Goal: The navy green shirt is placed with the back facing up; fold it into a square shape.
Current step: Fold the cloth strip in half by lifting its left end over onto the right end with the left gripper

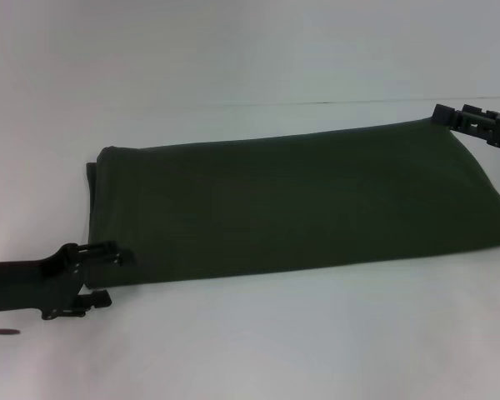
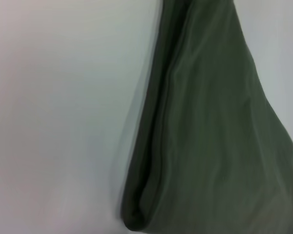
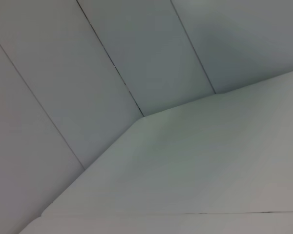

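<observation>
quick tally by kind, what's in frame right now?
Shirt: 1
Grippers: 2, left gripper, right gripper
Table: 1
Total: 4

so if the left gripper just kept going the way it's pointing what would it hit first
Most likely the navy green shirt: the left gripper sits at its near left corner, pointing right toward the folded edge. Depth is unclear, so contact can't be confirmed.
</observation>
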### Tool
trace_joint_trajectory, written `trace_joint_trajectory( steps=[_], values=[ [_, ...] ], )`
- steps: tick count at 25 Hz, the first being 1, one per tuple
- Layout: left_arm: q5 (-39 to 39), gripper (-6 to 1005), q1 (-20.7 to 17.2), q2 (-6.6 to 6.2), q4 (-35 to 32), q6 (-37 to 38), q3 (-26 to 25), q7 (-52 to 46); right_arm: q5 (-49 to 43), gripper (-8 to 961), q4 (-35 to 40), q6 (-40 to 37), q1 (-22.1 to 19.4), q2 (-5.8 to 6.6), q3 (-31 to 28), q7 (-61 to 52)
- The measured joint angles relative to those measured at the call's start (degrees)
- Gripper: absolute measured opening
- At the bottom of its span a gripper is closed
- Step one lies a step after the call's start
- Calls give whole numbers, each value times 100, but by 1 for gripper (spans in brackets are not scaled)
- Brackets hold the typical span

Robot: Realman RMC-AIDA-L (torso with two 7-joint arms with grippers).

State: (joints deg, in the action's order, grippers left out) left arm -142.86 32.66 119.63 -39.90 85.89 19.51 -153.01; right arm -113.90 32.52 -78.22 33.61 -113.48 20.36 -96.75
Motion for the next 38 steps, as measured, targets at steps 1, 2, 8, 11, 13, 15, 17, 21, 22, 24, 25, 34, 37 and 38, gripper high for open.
trace_joint_trajectory(
  steps=[1, 2, 8, 11, 13, 15, 17, 21, 22, 24, 25, 34, 37, 38],
  values=[
    [-29, 889, 3, 0, 0, -11, 0, 1, 0, 920, 0, 0, -2, -1, 1, 0],
    [-59, 888, 5, -1, 0, -19, 0, 1, 0, 920, 0, 0, -7, -2, 2, -1],
    [-115, 887, 19, -6, 1, -64, 1, 16, 0, 919, 0, -12, -18, -5, 3, -1],
    [-158, 888, 28, -11, 1, -83, 0, 18, 0, 919, 0, -24, -25, -6, 3, -1],
    [-192, 888, 37, -14, 1, -99, 0, 19, 0, 919, 0, -28, -26, -6, 3, -1],
    [-214, 888, 41, -19, 0, -135, 0, 20, 0, 919, 0, -36, -26, -9, 3, -1],
    [-215, 888, 42, -22, 1, -153, 0, 22, 0, 919, 0, -44, -26, -13, 3, -1],
    [-216, 887, 54, -21, 0, -161, 0, 30, 0, 919, 0, -54, -26, -16, 0, -1],
    [-216, 887, 58, -21, 0, -161, 0, 30, 0, 919, 0, -55, -28, -15, -4, -1],
    [-216, 887, 66, -20, 0, -163, 0, 33, 0, 918, 0, -56, -30, -15, -14, -1],
    [-216, 887, 70, -20, 0, -166, 0, 35, 0, 918, 0, -55, -30, -15, -15, -1],
    [-217, 887, 94, -27, 2, -222, 5, 44, 6, 918, 0, -55, -30, -15, -15, -1],
    [-230, 887, 106, -35, 24, -226, 7, 44, 11, 918, 0, -51, -30, -15, -15, -1],
    [-236, 887, 113, -40, 49, -233, 9, 45, 22, 918, 0, -46, -30, -15, -15, -1]
  ],
)
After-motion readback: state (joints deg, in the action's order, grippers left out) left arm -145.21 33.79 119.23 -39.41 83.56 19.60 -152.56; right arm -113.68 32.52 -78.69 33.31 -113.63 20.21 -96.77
